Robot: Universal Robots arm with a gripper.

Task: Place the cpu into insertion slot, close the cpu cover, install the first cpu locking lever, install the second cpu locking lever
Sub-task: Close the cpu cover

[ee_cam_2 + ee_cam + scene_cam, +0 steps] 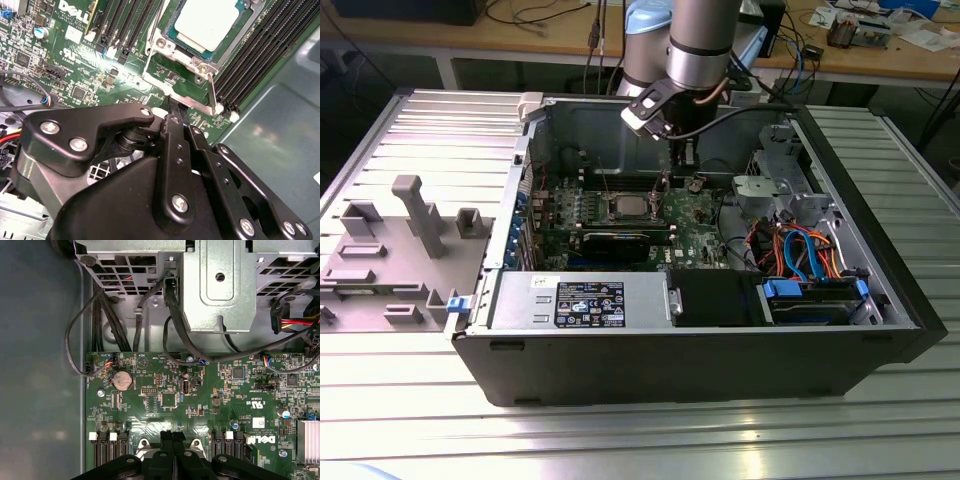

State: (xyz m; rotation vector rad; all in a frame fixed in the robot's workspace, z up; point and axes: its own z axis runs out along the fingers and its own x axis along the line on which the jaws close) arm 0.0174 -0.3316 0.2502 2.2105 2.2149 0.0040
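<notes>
- Just beside the insertion slot [159,80], my pincer [172,435] hangs low over the green motherboard [200,390]. Its fingers are pressed together with nothing between them.
- My cpu [205,22] sits inside that slot, silver-grey top facing up.
- The cpu cover [192,60] stands open beside the chip, leaving the metal top uncovered.
- A thin metal lever [212,95] runs along the slot's edge next to long black memory slots [260,55]. Whether it is latched I cannot tell.
- Around the slot stands the open computer case [720,350], resting on the ribbed metal counter [620,440].
</notes>
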